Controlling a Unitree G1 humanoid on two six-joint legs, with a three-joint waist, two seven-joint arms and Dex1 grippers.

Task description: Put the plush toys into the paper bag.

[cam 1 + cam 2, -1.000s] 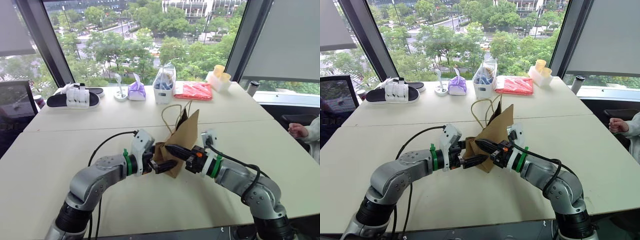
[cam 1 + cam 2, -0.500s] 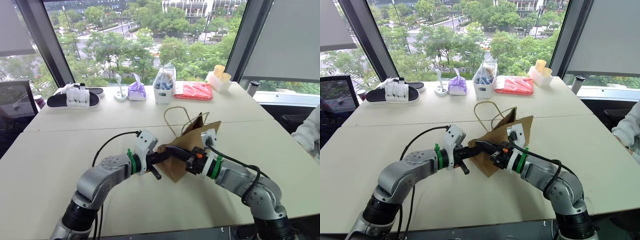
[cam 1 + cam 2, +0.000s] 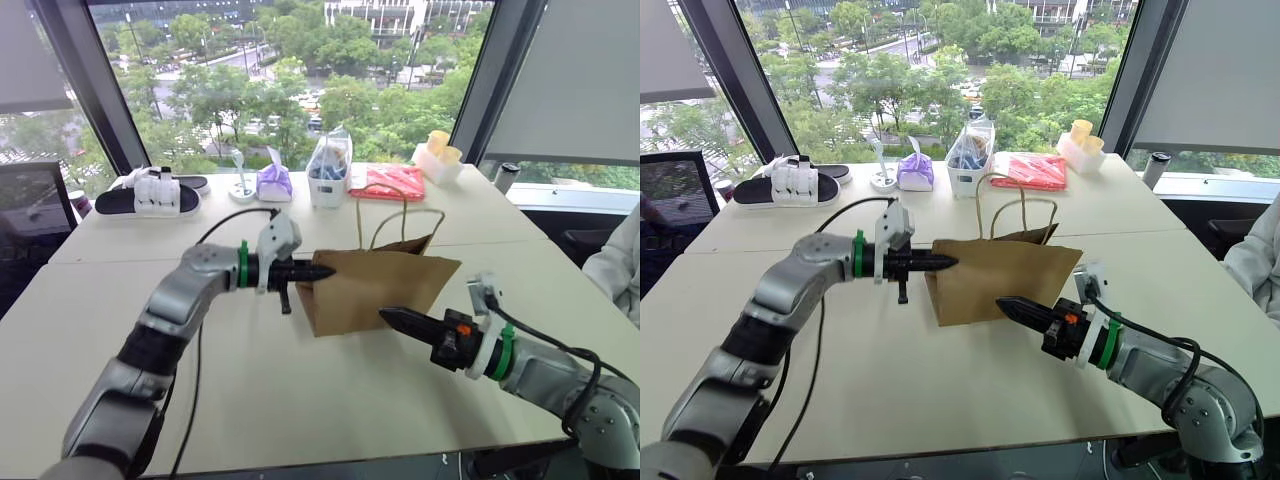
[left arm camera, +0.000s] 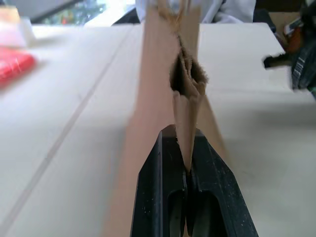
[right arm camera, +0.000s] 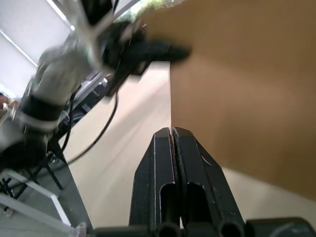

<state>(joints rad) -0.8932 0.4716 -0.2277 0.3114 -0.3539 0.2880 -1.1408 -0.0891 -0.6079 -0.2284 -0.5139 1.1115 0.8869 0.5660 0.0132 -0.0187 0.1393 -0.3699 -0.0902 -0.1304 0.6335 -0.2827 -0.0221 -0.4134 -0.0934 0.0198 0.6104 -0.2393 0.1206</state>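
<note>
Left tool (image 3: 322, 271) clamped on the paper bag's (image 3: 375, 290) edge at 9 o'clock, holding it upright mid-counter (image 3: 300, 390), likely for loading. Right tool (image 3: 392, 318) pressed together, empty, just beside the bag's 5 o'clock corner. Plush toys unseen.

Paper bag (image 3: 375, 290): plain brown kraft, no print; loop handles same tan.
Left gripper (image 3: 325, 271), right gripper (image 3: 390, 317): black fingers; green band at each wrist, orange mark on right wrist.
Table (image 3: 120, 300): pale beige.
At 12 o'clock from bag: red flat packet (image 3: 388, 181).
At 11 o'clock: purple pouch (image 3: 273, 182); slipper (image 3: 150, 195) black with white straps, possibly.
</note>
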